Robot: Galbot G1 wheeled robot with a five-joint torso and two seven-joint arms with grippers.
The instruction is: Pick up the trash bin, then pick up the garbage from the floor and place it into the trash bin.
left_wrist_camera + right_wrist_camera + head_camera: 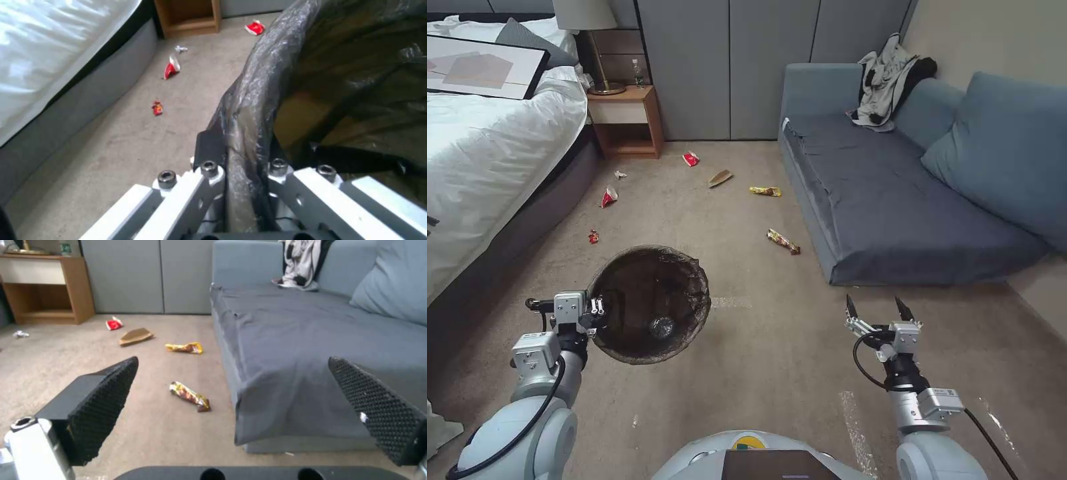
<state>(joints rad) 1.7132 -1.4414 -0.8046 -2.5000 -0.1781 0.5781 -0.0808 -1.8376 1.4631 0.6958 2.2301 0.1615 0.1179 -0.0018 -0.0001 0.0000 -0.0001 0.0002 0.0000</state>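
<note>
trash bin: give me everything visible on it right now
The trash bin is a round container seen from above, lined with a crinkled, translucent dark brown-black bag folded over its rim, hiding most of the body. It looks upright, mouth open toward the head camera. One small crumpled, shiny lump lies at the bottom. The left end effector is clamped on the rim's left side, fingers pinching bag and wall, and appears to hold it off the carpet. Nothing else touches it.

One trash bin (650, 303); two yellow wrappers (766, 191); two crushed cups (691, 159); one paper scrap (720, 178).
</note>
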